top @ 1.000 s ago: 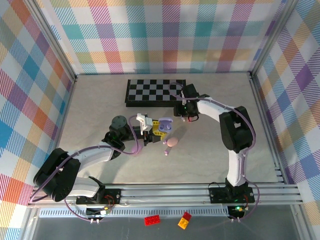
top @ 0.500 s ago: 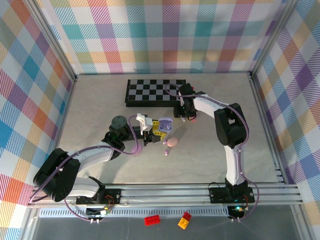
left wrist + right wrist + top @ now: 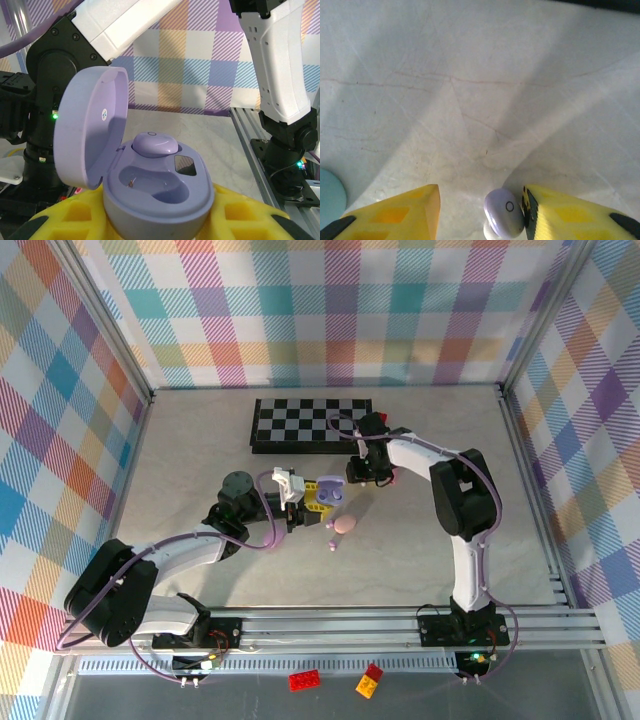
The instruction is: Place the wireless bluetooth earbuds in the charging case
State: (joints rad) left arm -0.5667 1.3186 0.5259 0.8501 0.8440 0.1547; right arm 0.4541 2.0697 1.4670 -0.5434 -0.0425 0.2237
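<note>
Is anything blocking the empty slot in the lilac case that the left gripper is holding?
Nothing visible does. The charging case has its lid swung back clear of the slots. One lilac earbud fills the far slot, and the near slot lies bare and open from above.

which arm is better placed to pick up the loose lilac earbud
Right. The right gripper straddles the lilac earbud on the table; the left gripper is holding the open charging case.
</note>
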